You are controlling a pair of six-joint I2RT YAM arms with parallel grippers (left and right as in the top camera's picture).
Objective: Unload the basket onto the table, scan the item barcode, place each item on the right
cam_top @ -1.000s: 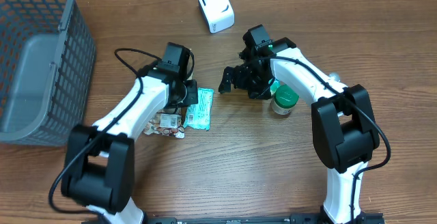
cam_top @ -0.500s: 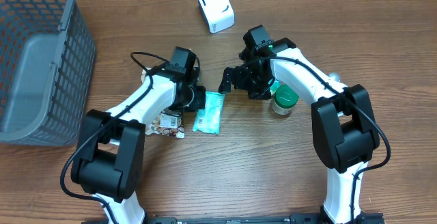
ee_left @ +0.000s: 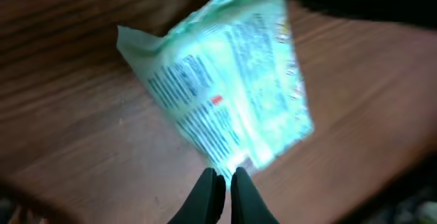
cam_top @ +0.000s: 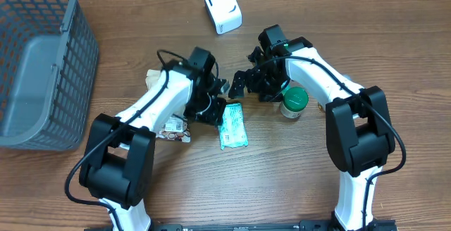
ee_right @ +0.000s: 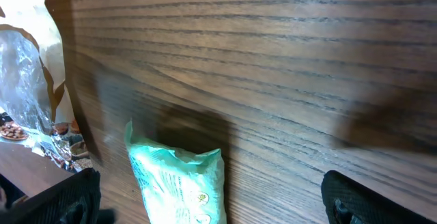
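Left pincer (ee_left: pixel 225 176) is clenching the green packet's (cam_top: pixel 232 125) edge at mid-frame in the overhead view.
Right pincer (cam_top: pixel 243 84) is hanging released and empty just above-right of it; next, I judge, the barcode needs turning toward the white scanner (cam_top: pixel 223 8) at top centre.

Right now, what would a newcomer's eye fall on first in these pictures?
First, the mint-green packet in the middle of the scene, pinched at one edge by the shut left gripper. Next, the open right gripper just above it in the overhead view, beside a green-lidded jar. Then the grey basket at the left edge and the white scanner at the top.
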